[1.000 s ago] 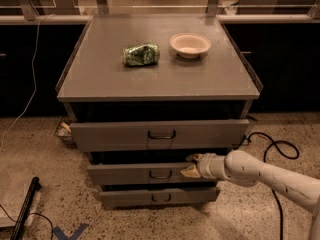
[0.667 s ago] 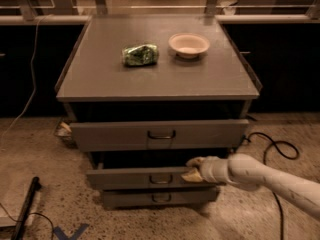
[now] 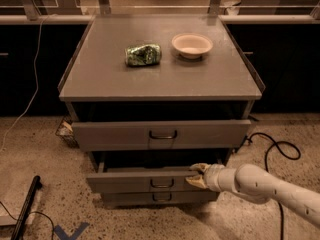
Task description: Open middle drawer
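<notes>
The middle drawer [image 3: 131, 181] is a shallow grey front with a small loop handle [image 3: 162, 184]. It stands pulled out a little from the cabinet, with a dark gap above it. My gripper [image 3: 197, 175] comes in from the right on a white arm [image 3: 265, 186]. It is shut on the top edge of the middle drawer's front, just right of the handle. One cream finger lies over the rim and the other is in front of it.
The taller top drawer [image 3: 115, 134] also sits slightly out, and the bottom drawer [image 3: 130, 197] is shut. On the cabinet top [image 3: 160, 81] lie a crushed green can [image 3: 143, 54] and a white bowl [image 3: 192, 44]. A black cable [image 3: 280, 149] loops on the floor at right; a dark rod [image 3: 27, 204] lies at left.
The middle drawer has slid out toward the camera, and my gripper has moved forward with it on its top edge.
</notes>
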You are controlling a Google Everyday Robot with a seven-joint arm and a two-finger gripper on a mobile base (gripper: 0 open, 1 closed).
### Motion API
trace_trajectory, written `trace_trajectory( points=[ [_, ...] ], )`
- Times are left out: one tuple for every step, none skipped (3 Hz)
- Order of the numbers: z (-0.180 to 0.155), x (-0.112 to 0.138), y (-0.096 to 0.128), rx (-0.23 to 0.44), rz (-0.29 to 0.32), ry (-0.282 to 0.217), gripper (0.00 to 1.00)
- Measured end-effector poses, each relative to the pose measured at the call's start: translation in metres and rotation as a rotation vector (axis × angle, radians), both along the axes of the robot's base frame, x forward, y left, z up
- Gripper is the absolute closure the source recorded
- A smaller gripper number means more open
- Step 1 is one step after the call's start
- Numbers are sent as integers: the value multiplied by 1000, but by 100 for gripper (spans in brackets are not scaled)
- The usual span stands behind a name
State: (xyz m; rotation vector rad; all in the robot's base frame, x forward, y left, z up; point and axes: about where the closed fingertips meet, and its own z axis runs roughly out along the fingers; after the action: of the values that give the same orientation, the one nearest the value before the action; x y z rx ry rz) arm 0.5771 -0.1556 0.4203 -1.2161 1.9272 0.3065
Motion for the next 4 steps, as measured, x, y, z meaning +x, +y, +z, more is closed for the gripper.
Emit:
trace_trajectory(
  points=[
    [4, -3, 1, 0, -1, 0, 82],
    [4, -3, 1, 0, 0, 0, 58],
    [4, -3, 1, 0, 0, 0, 36],
    [4, -3, 1, 0, 0, 0, 13]
  ],
)
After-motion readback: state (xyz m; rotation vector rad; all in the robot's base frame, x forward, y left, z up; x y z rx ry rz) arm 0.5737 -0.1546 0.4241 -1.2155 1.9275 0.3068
